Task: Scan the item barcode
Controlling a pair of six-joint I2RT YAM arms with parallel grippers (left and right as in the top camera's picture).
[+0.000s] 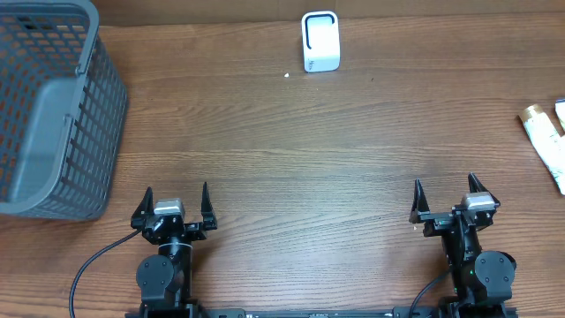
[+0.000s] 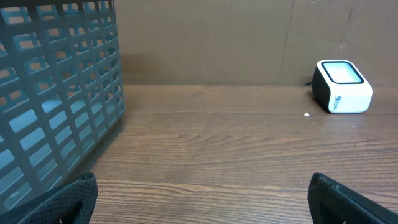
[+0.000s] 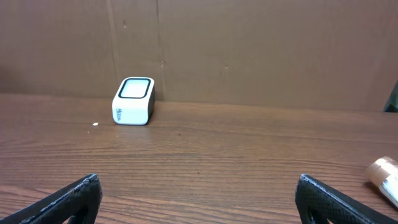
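The item, a white tube with a gold cap, lies on the wooden table at the far right edge; its cap end shows low on the right in the right wrist view. A small white barcode scanner with a pale, dark-rimmed window stands at the back centre, also visible as the scanner and the scanner in the wrist views. My left gripper is open near the front left, holding nothing. My right gripper is open near the front right, also holding nothing, well short of the tube.
A grey slatted plastic basket stands at the back left, close beside the left arm. Part of a second white item peeks in at the right edge. A brown board forms the wall behind the table.
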